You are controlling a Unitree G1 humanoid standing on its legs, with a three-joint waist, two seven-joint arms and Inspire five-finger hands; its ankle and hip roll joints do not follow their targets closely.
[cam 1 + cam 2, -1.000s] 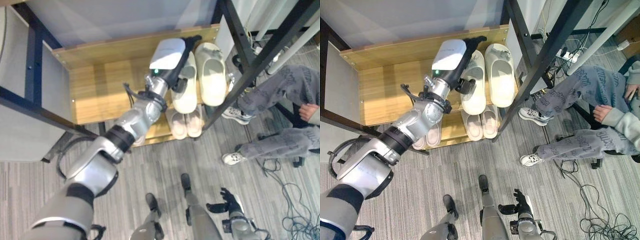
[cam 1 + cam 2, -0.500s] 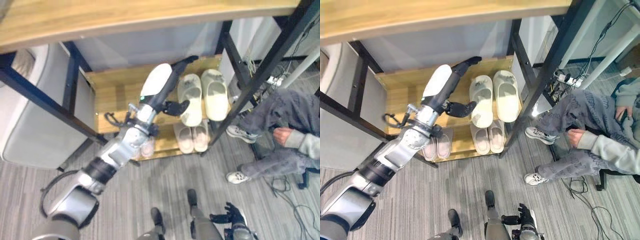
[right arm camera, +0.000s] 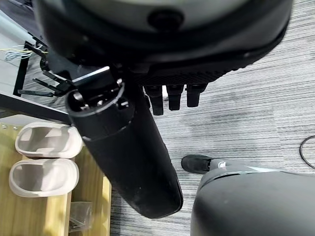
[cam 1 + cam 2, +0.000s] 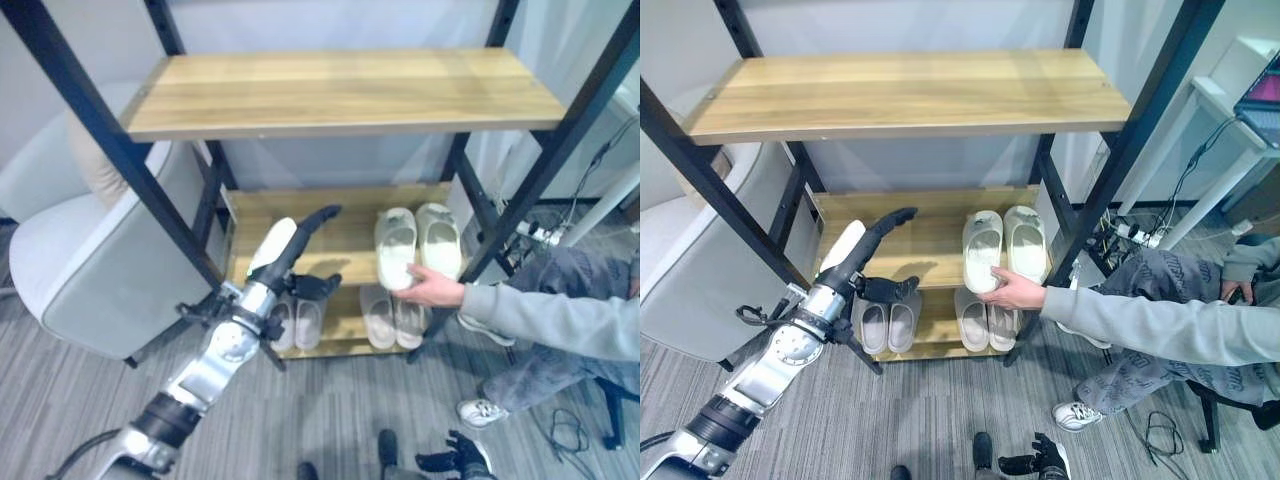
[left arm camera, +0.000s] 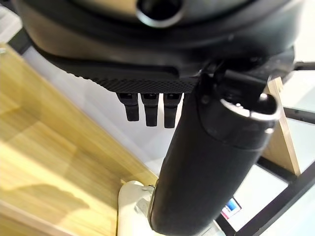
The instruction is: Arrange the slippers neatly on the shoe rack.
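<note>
The robot's left hand hangs in front of the shoe rack with its fingers straight and its thumb spread, holding nothing; its own wrist view shows the straight fingers past the thumb. Well off to that hand's right, on the rack's middle shelf, a cream pair of slippers lies side by side, toes toward the back, and a person's hand rests on the heel of the left one of that pair. Below, the bottom shelf carries two paler pairs: one pair just under the robot's left hand, another beneath the person's hand. The top shelf bears nothing. The right hand hangs low over the carpet, apart from the rack, its fingers straight in its wrist view. The slippers already sit in ordered pairs (so the arranging looks close to done), and the sensible course is probably to keep the open left hand away from the cream pair while the person touches it, then, if a nudge is needed, to push a heel with flat fingers rather than grasp, so neighbours are not knocked askew.
</note>
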